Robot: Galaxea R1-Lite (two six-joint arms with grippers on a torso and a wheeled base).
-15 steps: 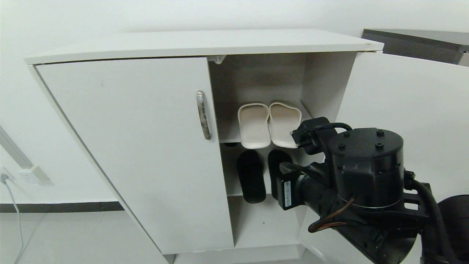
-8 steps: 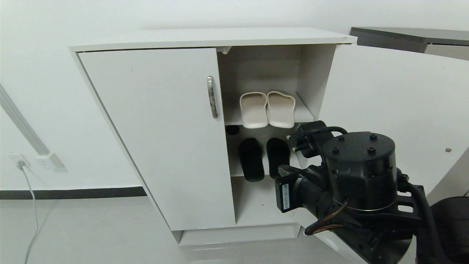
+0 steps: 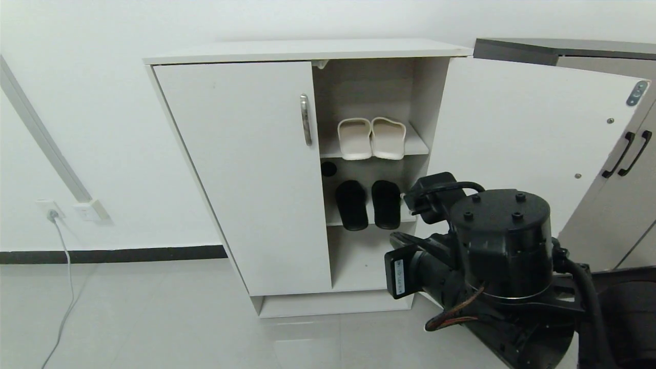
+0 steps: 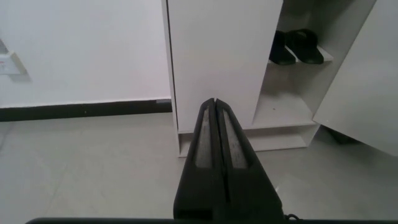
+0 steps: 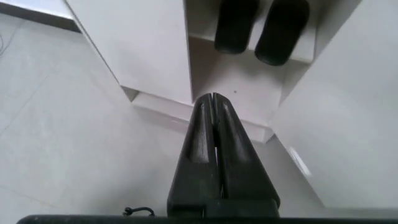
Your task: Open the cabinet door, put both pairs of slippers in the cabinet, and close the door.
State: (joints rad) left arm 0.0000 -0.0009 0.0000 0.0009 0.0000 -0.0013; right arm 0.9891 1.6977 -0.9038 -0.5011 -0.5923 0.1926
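The white cabinet (image 3: 241,154) stands against the wall, its left door shut, with a metal handle (image 3: 305,119). Its right door (image 3: 512,133) is swung wide open. A pair of white slippers (image 3: 371,138) lies on the upper shelf and a pair of black slippers (image 3: 368,204) on the shelf below; the black slippers (image 5: 261,25) sit just beyond my right gripper (image 5: 213,96), which is shut and holds nothing, low before the bottom compartment. My left gripper (image 4: 214,102) is shut too, above the floor, facing the shut door (image 4: 217,50), with the black slippers (image 4: 298,46) off to one side.
A grey cabinet with black handles (image 3: 625,154) stands right behind the open door. On the wall at the left are a socket and hanging cable (image 3: 51,212). Light tiled floor (image 3: 154,328) spreads before the cabinet. My right arm (image 3: 492,256) is in front of the open door's lower part.
The head view has drawn back from the cabinet, which now looks smaller and farther off. Slippers, doors and my right arm keep their places.
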